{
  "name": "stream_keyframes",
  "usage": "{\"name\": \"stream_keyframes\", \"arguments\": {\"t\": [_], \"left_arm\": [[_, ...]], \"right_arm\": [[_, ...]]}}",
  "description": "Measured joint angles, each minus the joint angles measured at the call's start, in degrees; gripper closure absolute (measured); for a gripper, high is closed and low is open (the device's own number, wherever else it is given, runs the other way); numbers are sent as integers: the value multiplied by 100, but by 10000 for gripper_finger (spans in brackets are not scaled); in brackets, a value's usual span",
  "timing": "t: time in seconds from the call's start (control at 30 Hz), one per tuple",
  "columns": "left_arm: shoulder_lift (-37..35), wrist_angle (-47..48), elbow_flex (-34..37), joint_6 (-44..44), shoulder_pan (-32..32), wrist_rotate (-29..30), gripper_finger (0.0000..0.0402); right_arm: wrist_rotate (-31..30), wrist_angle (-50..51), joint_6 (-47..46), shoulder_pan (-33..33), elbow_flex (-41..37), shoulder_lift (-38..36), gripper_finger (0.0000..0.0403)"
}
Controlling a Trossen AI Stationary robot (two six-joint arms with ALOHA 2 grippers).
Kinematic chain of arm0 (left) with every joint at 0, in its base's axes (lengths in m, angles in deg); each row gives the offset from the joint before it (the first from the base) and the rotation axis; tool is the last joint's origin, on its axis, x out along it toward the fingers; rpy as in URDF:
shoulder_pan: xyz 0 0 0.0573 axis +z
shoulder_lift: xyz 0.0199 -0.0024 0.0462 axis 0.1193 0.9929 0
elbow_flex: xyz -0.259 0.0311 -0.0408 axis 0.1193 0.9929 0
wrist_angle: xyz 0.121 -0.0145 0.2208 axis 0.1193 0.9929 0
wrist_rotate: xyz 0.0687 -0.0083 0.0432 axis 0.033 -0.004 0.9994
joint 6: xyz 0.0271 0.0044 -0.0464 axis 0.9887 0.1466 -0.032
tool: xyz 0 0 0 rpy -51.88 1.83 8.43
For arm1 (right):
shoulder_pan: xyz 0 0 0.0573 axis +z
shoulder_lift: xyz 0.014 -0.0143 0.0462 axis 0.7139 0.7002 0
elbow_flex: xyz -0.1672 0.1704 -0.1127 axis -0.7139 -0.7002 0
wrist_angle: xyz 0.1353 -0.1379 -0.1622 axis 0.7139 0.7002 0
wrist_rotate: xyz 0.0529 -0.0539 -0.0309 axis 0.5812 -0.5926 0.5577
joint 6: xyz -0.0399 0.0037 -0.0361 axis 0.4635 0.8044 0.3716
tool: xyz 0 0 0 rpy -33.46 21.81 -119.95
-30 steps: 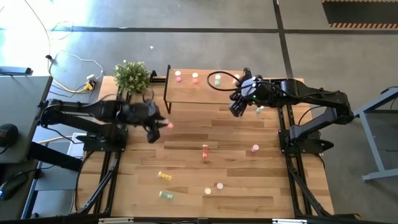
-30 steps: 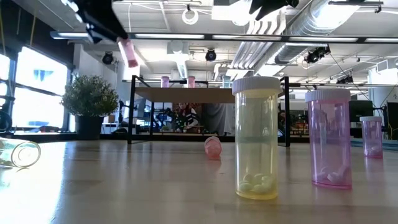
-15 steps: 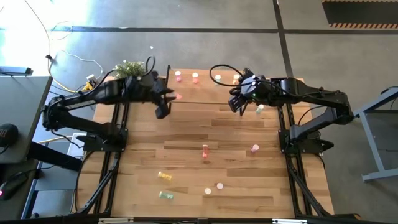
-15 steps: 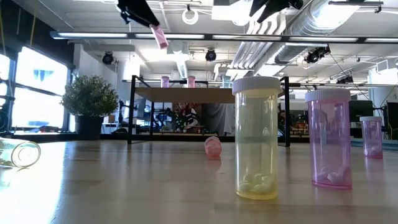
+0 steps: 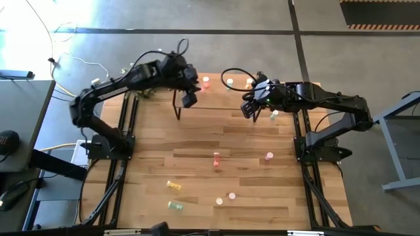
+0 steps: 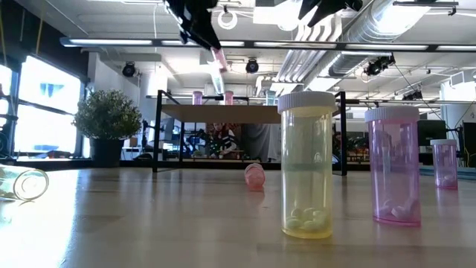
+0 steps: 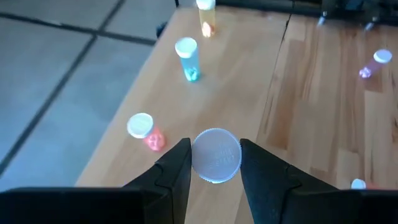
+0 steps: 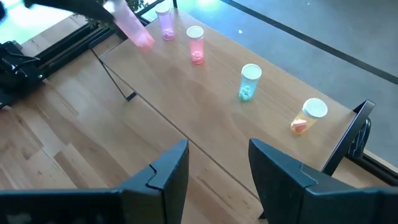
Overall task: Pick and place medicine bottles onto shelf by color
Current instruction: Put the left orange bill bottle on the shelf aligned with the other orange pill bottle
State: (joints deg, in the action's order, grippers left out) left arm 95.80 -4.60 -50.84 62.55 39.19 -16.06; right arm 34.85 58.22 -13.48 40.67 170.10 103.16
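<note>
Fingers (image 7: 177,168) of the left gripper (image 7: 215,163) pinch a seemingly pink bottle (image 6: 218,60) between them above the shelf (image 5: 216,98).

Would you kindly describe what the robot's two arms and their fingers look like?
Both arms are dark, jointed, and trailed by looping black cables. The left gripper and right gripper each have two chunky matte-black fingers with stepped, angular inner edges. No markings show.

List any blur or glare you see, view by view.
Right wrist view: the pink bottle in the left gripper is smeared. Low view: bright windows at left. High view: a sunlit patch glares on the floor. Left wrist view: slight motion blur behind the held bottle.
</note>
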Motion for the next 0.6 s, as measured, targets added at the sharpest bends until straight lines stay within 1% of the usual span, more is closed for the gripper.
{"name": "stream_keyframes", "arguments": {"t": [0.17,0.33,0.6], "left_arm": [[524,229,-329,6,2,-36,289],[913,314,-458,9,1,-29,289],[1189,361,-459,2,61,24,289]], "right_arm": [[0,4,10,0,0,0,244],[0,2,10,0,0,0,244],[-1,2,103,0,0,0,244]]}}
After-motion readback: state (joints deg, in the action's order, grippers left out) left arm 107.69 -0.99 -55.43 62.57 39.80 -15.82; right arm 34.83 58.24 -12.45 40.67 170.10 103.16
